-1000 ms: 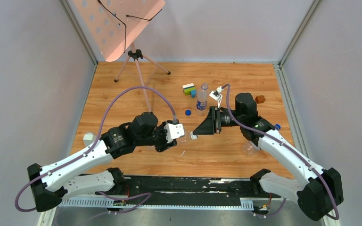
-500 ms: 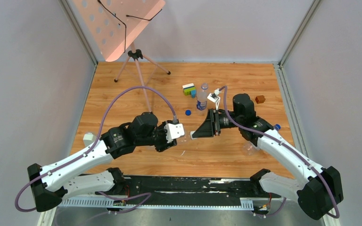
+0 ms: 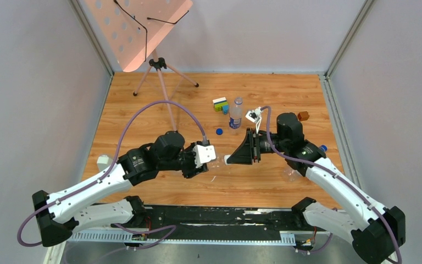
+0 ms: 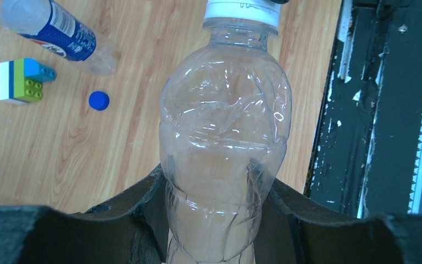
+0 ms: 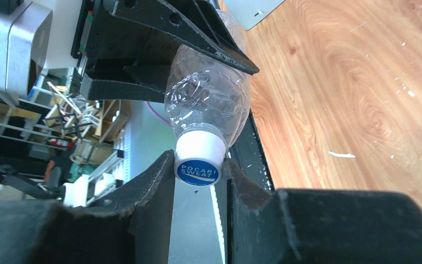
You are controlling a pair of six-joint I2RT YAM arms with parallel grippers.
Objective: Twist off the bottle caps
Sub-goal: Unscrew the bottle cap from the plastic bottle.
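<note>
Your left jaws grip the unlabelled clear bottle (image 4: 225, 121) by its body, held above the worktop (image 4: 60, 159); your right jaws are closed on its white cap (image 5: 198, 147), marked Pocari Sweat.

walls (image 3: 27, 82): plain grey | tabletop (image 3: 286, 88): wood grain | tripod (image 3: 157, 66): far-left (pink perforated board (image 3: 137, 27) on top)

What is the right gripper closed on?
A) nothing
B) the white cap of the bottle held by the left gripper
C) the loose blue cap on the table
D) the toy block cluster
B: the right wrist view shows the right gripper pinching the white cap from both sides, while the left gripper clamps the clear bottle.
</note>
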